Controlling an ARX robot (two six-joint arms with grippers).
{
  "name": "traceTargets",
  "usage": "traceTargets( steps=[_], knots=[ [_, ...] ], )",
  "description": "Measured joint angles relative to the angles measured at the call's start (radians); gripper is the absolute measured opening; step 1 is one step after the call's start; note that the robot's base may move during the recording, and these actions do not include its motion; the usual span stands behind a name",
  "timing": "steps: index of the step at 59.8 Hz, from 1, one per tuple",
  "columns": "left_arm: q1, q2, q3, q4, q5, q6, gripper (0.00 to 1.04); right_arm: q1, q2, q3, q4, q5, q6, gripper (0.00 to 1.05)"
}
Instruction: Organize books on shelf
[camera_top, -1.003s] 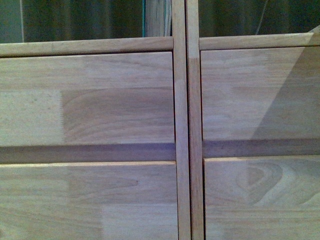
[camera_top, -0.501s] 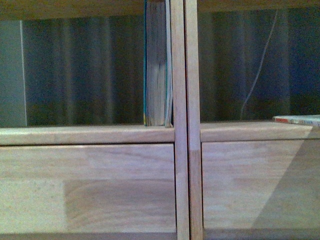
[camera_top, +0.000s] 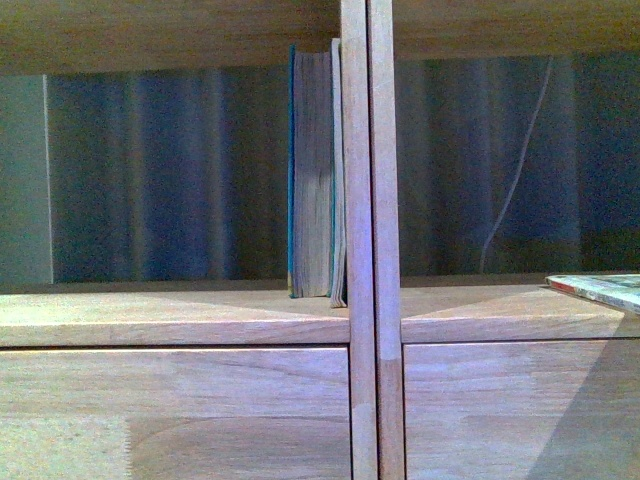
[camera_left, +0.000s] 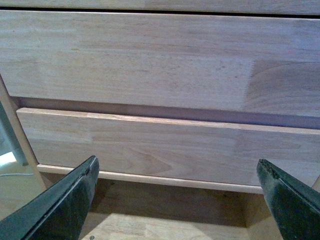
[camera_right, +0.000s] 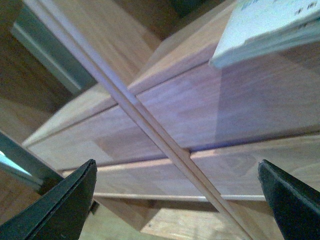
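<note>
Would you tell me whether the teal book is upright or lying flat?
Upright: the teal book stands on end beside the shelf divider.

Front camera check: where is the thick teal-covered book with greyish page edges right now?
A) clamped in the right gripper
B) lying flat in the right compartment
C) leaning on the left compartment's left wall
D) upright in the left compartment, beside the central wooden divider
D: the thick teal-covered book stands upright in the left compartment, right beside the central wooden divider.
</note>
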Motion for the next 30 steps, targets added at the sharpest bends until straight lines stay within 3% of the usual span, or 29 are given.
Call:
traceTargets(
  steps=[17, 30],
  knots=[
    [0.0, 0.0, 0.0, 0.0, 0.0, 0.0, 0.97, 0.138, 0.24, 0.145, 0.095, 0.13, 0.182, 0.98],
    [0.0, 0.0, 0.0, 0.0, 0.0, 0.0, 0.97, 0.122, 0.368, 0.215, 0.15, 0.161, 0.275, 0.98]
  ],
)
